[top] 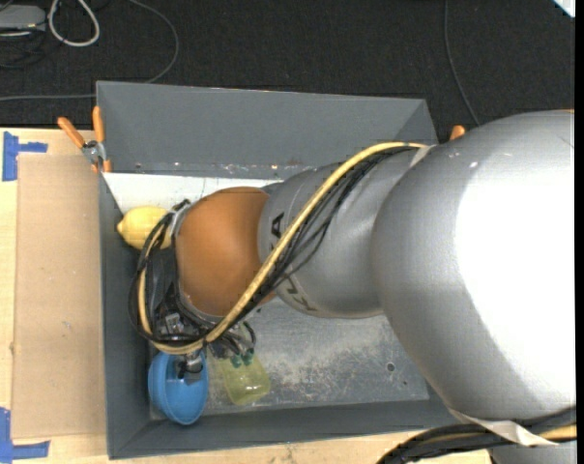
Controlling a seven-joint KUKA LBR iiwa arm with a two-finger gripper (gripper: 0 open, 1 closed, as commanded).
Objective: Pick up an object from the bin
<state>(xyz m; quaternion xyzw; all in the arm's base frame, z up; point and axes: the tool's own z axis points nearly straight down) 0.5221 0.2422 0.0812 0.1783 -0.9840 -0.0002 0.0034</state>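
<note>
Hanging low with the pincer [191,359] over the blue rounded plastic thing [176,394] in the near-left corner of the grey metal bin [273,133].

Lying almost straight below, slightly leftward; pale yellow see-through piece [242,385] just beside, to the right. Cannot tell if pincer open or closed.

The arm [466,259], cut off at the right edge, and its orange cover [219,249] hide much floor of the bin [273,129]. Cables [147,269] overlap the yellow lemon-shaped thing [135,227]; the top of the blue round thing [176,396] is covered.

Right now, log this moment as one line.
tool: lower left | over: blue round thing | beside: pale yellow-green thing | upper left: yellow lemon-shaped thing
</note>
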